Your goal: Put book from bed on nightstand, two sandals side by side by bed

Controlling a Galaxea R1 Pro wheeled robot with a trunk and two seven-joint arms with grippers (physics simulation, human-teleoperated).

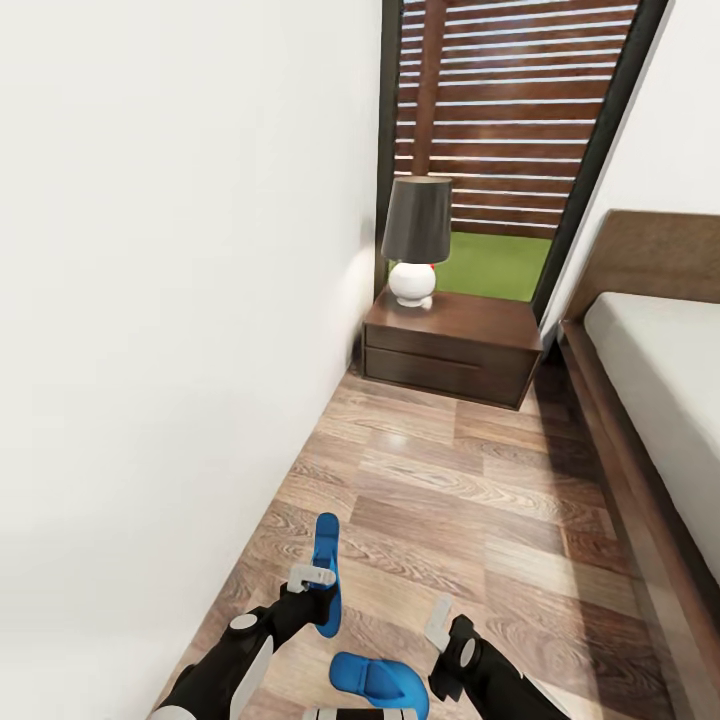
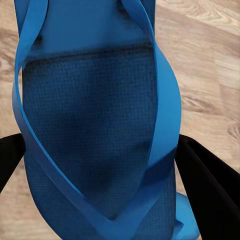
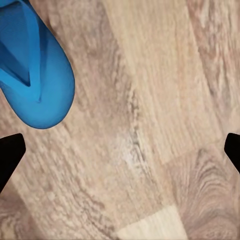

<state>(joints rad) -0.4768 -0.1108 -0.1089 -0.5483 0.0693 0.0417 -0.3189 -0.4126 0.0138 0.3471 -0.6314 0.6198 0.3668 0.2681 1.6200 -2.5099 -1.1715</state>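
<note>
From the head camera, the robot stands in a narrow strip of wood-plank floor between a white wall and the bed, whose pale mattress and dark frame run along the right. At the far end sits the nightstand with a dark-shaded lamp on its top, in front of the glass door. The left tool is clamped on one sandal, held over the floor close to the wall. The second sandal lies on the floor between the two arms. The right tool hangs beside it, holding nothing. In the left wrist view, the held sandal sits between the dark fingers, straps facing the camera. In the right wrist view, the fingers stand wide apart over bare planks, with the toe of the floor sandal nearby.
</note>
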